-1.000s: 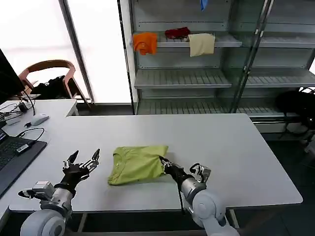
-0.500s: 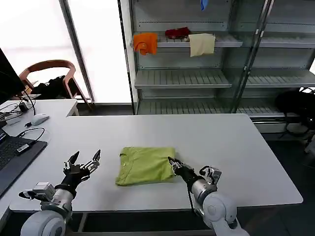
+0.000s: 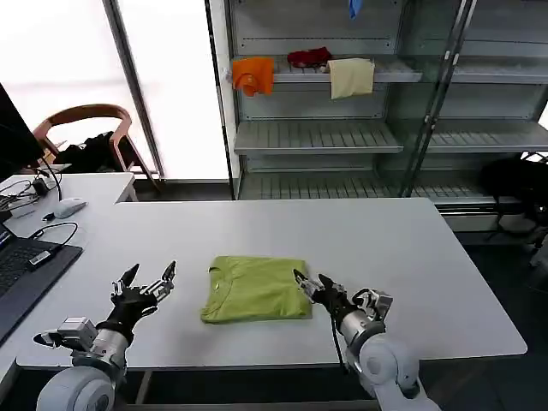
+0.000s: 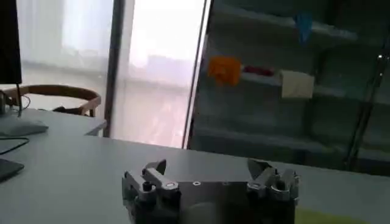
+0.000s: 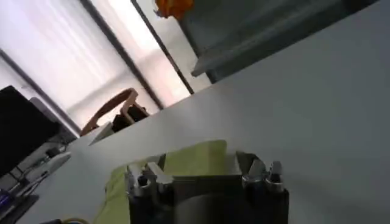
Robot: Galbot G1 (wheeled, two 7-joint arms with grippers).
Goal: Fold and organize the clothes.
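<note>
One folded lime-green T-shirt (image 3: 255, 288) on one white table (image 3: 428, 265), two grippers, left (image 3: 144, 282) and right (image 3: 311, 284), three cloths on the shelf at twelve o'clock, orange (image 3: 253, 74), red (image 3: 307, 57), cream (image 3: 351, 77), one chair (image 3: 86, 137), one mouse (image 3: 68, 206)

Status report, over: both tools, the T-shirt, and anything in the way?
Left tool open, off the T-shirt's left. Right tool open at its right edge. T-shirt folded, flat on table. Nothing in the way.
</note>
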